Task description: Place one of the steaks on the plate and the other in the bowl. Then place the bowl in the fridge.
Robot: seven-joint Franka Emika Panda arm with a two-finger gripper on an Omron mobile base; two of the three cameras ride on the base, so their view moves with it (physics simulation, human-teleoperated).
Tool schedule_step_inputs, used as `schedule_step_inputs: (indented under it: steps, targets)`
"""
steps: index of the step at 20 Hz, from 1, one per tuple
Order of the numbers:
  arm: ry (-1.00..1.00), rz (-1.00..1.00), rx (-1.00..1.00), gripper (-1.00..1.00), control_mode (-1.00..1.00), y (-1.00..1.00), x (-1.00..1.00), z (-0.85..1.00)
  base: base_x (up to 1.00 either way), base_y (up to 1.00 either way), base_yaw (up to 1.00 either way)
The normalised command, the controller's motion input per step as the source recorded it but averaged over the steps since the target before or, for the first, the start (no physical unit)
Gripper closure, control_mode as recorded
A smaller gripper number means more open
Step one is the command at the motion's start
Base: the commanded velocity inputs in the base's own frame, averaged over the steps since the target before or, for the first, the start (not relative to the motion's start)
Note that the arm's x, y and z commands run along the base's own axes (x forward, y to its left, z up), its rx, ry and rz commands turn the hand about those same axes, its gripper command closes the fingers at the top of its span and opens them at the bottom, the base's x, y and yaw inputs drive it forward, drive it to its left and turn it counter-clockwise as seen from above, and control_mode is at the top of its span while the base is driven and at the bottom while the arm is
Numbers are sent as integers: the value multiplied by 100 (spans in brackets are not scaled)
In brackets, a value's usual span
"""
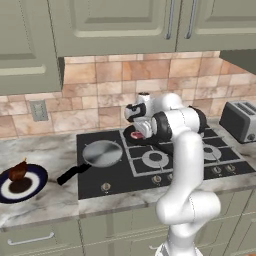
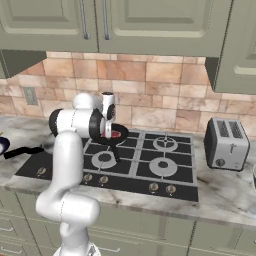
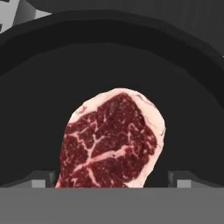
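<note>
One steak sits on the plate; my end effector spreads wide around the second steak in the black pan, bowl and fridge steps remaining.

- Left base view: behind the arm's left, facing forward and down over the black gas hob.
- Right base view: behind the arm's right; shares that hob.
- Hand view: close above the marbled red steak in a black round pan.
</note>
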Motion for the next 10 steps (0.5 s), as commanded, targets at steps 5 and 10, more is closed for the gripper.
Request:
schedule_step_inputs:
  steps: [5, 10]
  targets:
    - [0, -1, -5, 100, -100, 0, -82, -100, 0, 0, 0]
    - [0, -2, 0, 100, -100, 0, -76, -100, 0, 0, 0]
